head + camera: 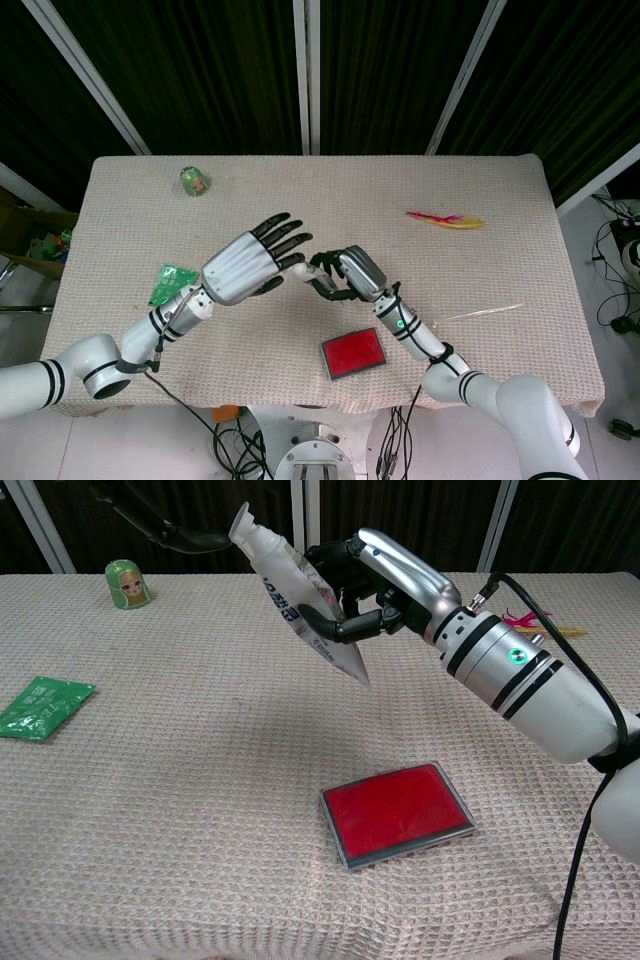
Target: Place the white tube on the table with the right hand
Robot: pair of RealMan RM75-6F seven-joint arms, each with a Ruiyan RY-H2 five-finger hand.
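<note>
Above beige table (150,810), right hand (385,585) holds tilted, printed white tube (295,595).

A rectangular table draped in a beige waffle-weave cloth (480,190) stands before dark, pleated curtains (210,70) crossed by slanted white frame bars (307,70). Pale grey floor (600,250) shows at the right, strewn with black cables (610,240). Lighting is even and bright.

**Print I cannot read**

The white tube (300,595) in my right robot hand (375,585) carries blue characters and a coloured patch along its side, too small and tilted to read. The green packet (42,706) on the surface (200,810) bears pale lettering, also illegible.
</note>
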